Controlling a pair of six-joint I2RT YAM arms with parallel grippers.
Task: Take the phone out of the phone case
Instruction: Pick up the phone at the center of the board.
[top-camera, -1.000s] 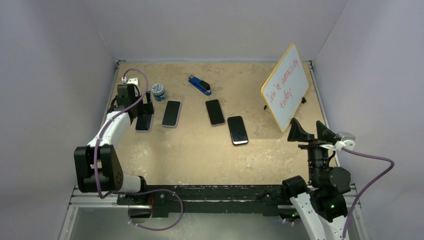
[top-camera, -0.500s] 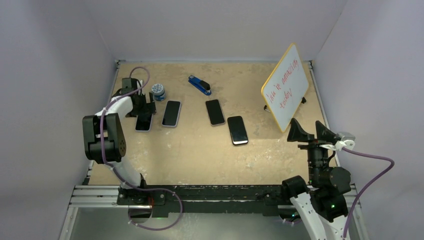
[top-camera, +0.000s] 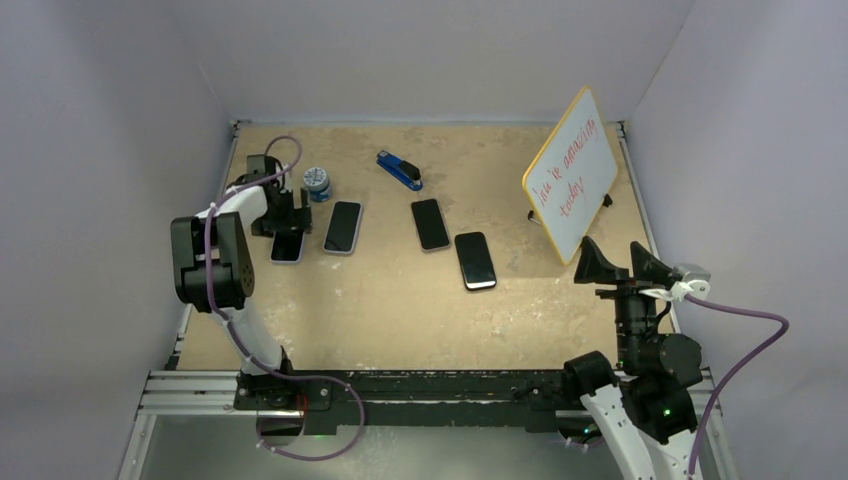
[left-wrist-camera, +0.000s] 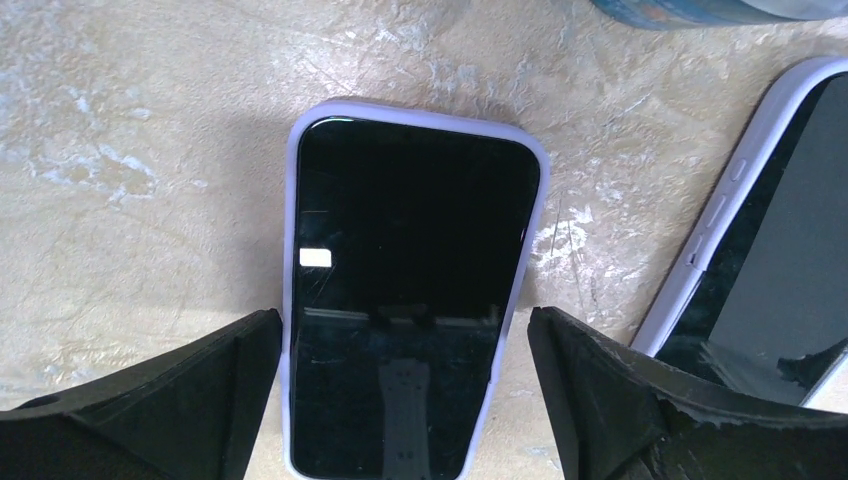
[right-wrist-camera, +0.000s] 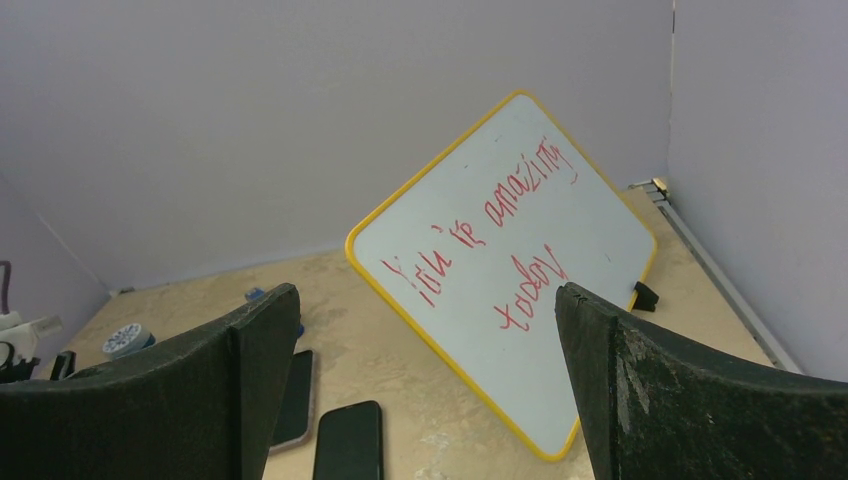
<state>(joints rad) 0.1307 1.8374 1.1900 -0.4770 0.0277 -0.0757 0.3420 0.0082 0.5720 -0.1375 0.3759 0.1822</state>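
Since the left claw (left-wrist-camera: 402, 320) hangs spread wide over the phone (left-wrist-camera: 410, 230), its fingers (left-wrist-camera: 180, 400) at either long side with nothing gripped, the risk lies in how it closes. The phone sits face up inside its lilac case (left-wrist-camera: 293, 200), flat on the table (top-camera: 400, 320) at about ten o'clock in the overhead view. If the claw pinches the soft rim, I judge that phone and case will lift as one and nothing will part; a squeeze on one corner alone could spin the pair. Just beside it at three o'clock lies a second phone (left-wrist-camera: 760, 250), also cased, and a sweep that way could knock it. A blue jar (top-camera: 316, 184) stands near at one o'clock and could tip if the arm swings wide. The right claw (top-camera: 617, 262), spread wide and empty, is raised at four o'clock of the table, well apart; peeling a case likely wants two holds, so one claw alone may fail.

The table is a matte, sandy sheet with pale scuffs. Past the jar it bears a blue stapler (top-camera: 400, 169) at twelve o'clock, a third phone (top-camera: 431, 224) near the middle, a fourth phone (top-camera: 475, 260) at its four o'clock, and a yellow-rimmed whiteboard (top-camera: 572, 175) with red writing propped at two o'clock. Plain pale walls (top-camera: 100, 150) close the left, far and right sides.
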